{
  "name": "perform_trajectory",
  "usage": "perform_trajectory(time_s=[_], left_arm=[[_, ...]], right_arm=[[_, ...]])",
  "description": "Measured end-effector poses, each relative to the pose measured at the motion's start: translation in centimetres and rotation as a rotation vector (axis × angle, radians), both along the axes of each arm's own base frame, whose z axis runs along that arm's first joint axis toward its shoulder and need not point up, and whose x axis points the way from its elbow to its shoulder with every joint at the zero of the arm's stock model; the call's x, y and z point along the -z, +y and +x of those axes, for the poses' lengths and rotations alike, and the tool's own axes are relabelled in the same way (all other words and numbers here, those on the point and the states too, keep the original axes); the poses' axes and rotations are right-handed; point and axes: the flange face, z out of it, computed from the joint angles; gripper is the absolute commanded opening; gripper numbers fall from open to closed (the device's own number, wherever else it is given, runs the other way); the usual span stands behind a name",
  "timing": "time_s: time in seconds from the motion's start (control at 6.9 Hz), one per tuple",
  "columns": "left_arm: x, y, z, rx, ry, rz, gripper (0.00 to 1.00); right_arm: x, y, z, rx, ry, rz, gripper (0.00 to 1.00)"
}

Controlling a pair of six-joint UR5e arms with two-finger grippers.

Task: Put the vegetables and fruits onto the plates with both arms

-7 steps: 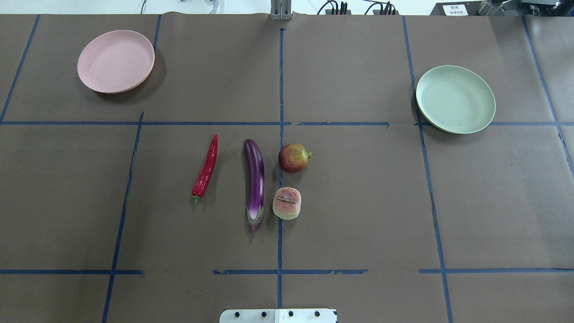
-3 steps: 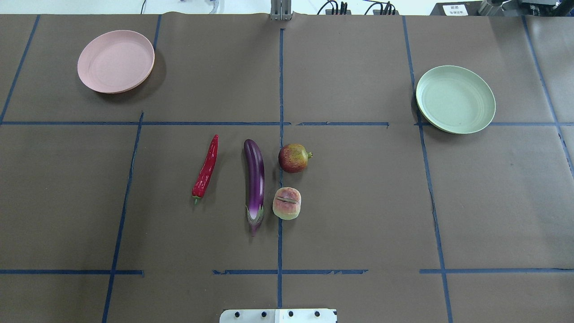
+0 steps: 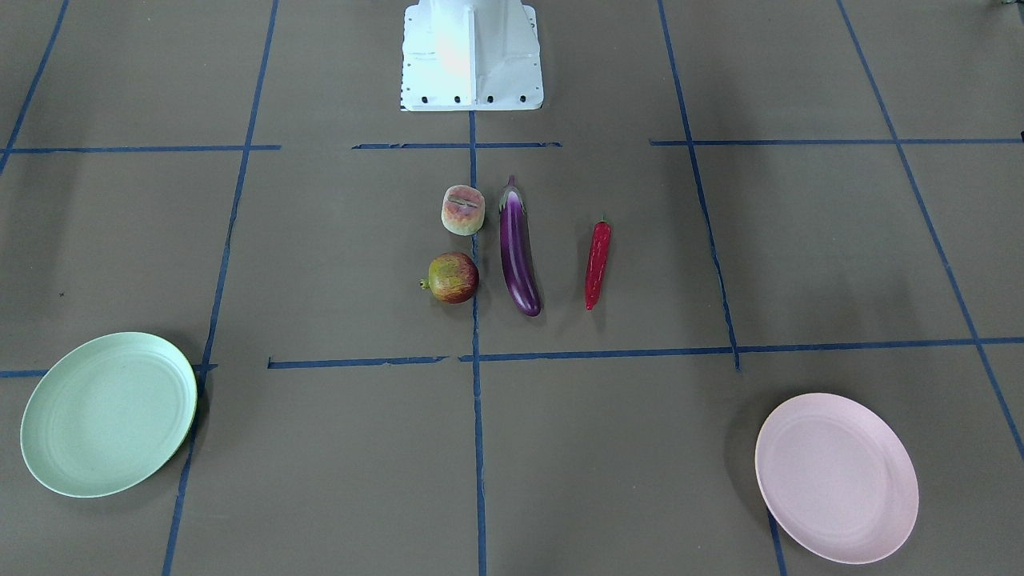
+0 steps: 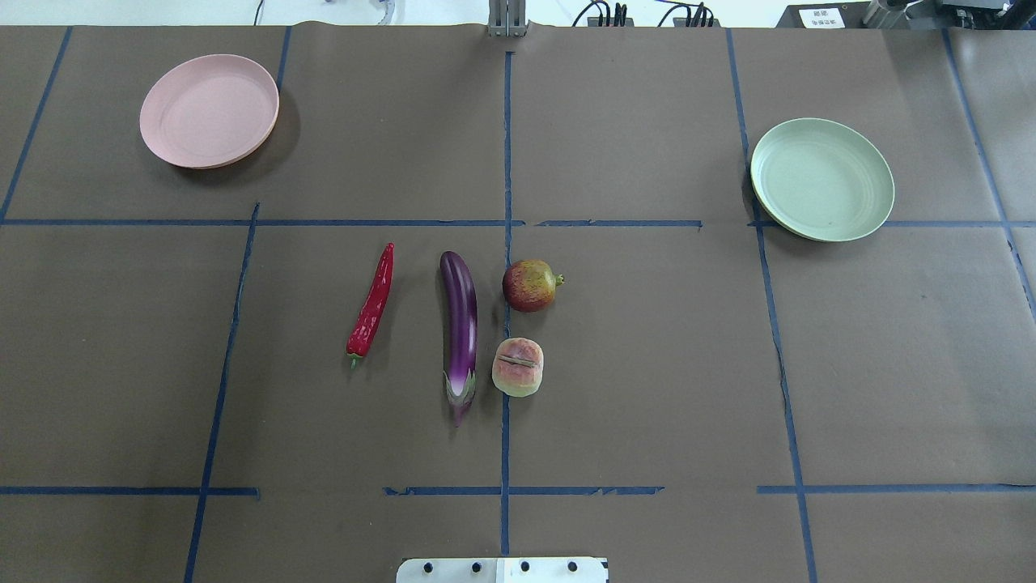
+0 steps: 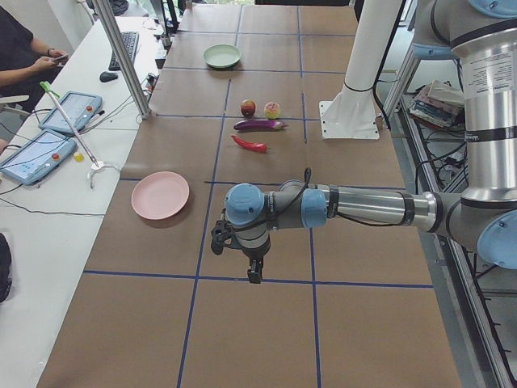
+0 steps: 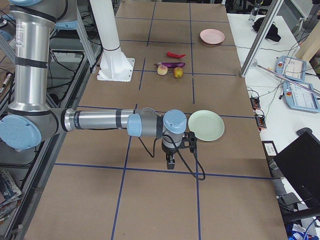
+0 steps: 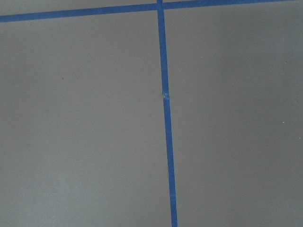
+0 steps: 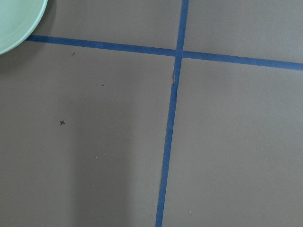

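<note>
Since all four items lie bunched at mid-counter (image 4: 647, 364), both arms must reach into one small patch, and they could clash if they go in together. The peach (image 4: 518, 367) sits just beside the eggplant (image 4: 460, 332) near its cap, with the pomegranate (image 4: 530, 285) close by its other end. A claw lowering on one may nudge its neighbour, and the round fruits would likely roll. The eggplant is long, glossy purple and slightly curved; gripped off-centre it could swing or slip. The chili (image 4: 371, 308), slim and red, lies apart on the eggplant's other side. The pink plate (image 4: 209, 111) and green plate (image 4: 821, 179) hold nothing. The left claw (image 5: 254, 275) and right claw (image 6: 170, 164) hover over bare counter; released or clenched, I cannot tell.
</note>
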Motion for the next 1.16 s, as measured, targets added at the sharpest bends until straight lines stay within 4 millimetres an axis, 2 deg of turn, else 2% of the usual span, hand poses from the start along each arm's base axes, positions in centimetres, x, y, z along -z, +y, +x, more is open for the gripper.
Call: perform_trajectory(time_s=[0.43,0.58,0.72,0.87,1.01,1.16], left_arm=[[0.5,-0.1,0.0,-0.003,0.000,0.014,1.00],[0.5,-0.2,0.1,-0.003,0.000,0.015,1.00],[0.4,-0.3,0.1,-0.004,0.000,0.015,1.00],[0.5,-0.4,0.1,-0.005,0.000,0.023,1.00],[0.8,-0.5,0.1,-0.004,0.001,0.034,1.00],[1.0,-0.6,0.1,-0.002,0.001,0.043,1.00]], right_arm=[[1.3,-0.7,-0.6,-0.006,-0.009,0.008,1.00],[3.3,-2.0,-1.9,-0.018,-0.012,0.011,1.00],[7.0,-4.1,-4.8,-0.042,-0.021,0.005,1.00],[11.4,-6.0,-8.8,-0.062,-0.042,-0.005,1.00],[16.2,-7.0,-13.1,-0.080,-0.074,-0.023,1.00],[21.8,-7.2,-18.5,-0.106,-0.113,-0.066,1.00]])
